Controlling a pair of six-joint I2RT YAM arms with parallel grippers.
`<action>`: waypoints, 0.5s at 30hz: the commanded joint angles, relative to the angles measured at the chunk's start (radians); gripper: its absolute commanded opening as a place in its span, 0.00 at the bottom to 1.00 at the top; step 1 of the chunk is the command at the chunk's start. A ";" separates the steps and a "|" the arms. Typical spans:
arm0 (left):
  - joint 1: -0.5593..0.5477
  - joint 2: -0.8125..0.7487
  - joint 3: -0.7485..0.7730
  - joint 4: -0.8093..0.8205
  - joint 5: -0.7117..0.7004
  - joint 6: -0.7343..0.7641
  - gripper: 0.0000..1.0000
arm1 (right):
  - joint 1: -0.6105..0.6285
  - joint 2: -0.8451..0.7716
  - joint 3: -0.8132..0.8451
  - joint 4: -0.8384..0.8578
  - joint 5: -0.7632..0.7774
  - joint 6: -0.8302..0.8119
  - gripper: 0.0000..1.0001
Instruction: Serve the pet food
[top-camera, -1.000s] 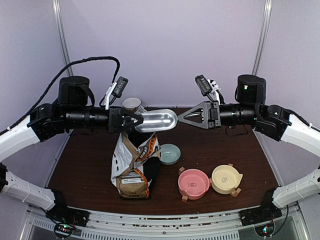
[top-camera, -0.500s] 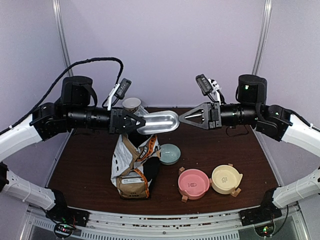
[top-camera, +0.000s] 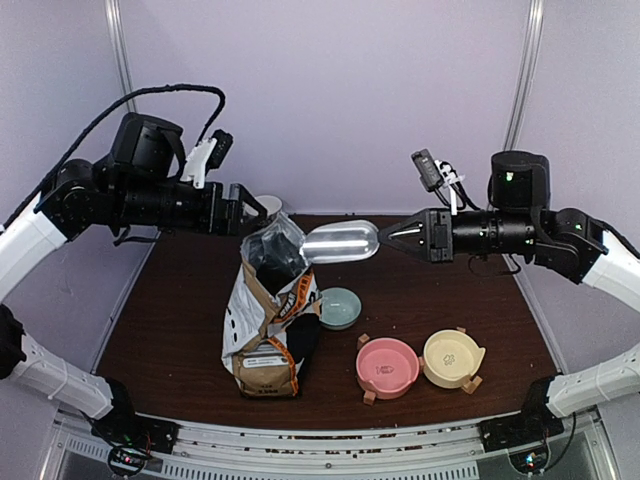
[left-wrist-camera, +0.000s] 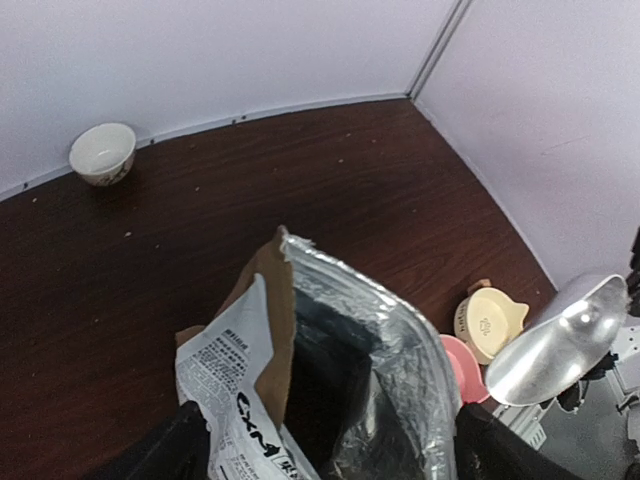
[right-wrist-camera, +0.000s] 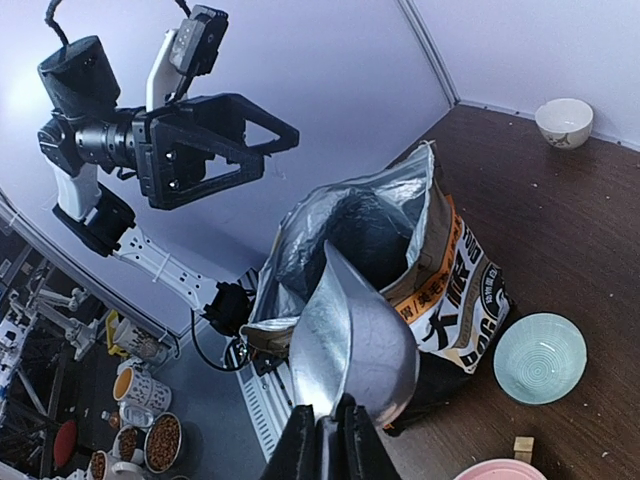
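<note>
right fingers (top-camera: 402, 233) clamped on smooth silver scoop's (top-camera: 340, 243) handle, taken from left | left fingers (right-wrist-camera: 240, 110) spread, now withdrawn | crinkled foil-lined paper bag (top-camera: 268, 325) upright on bench (top-camera: 170, 320) | pet food hidden; bag's mouth dark

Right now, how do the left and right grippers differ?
The left gripper is open and holds nothing; the right gripper is shut on the handle of the scoop. The left gripper hangs close to the open mouth of the bag, on its left; the right gripper is farther off to the right. Both are raised above the table, pointing toward each other.
</note>
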 joint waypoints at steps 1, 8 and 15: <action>0.014 0.106 0.074 -0.224 -0.130 0.011 0.90 | 0.002 -0.032 0.037 -0.081 0.078 -0.067 0.00; 0.029 0.209 0.110 -0.291 -0.064 0.018 0.56 | 0.001 -0.066 0.005 -0.094 0.104 -0.080 0.00; 0.090 0.213 0.168 -0.374 -0.104 0.069 0.00 | 0.002 -0.082 -0.007 -0.128 0.177 -0.075 0.00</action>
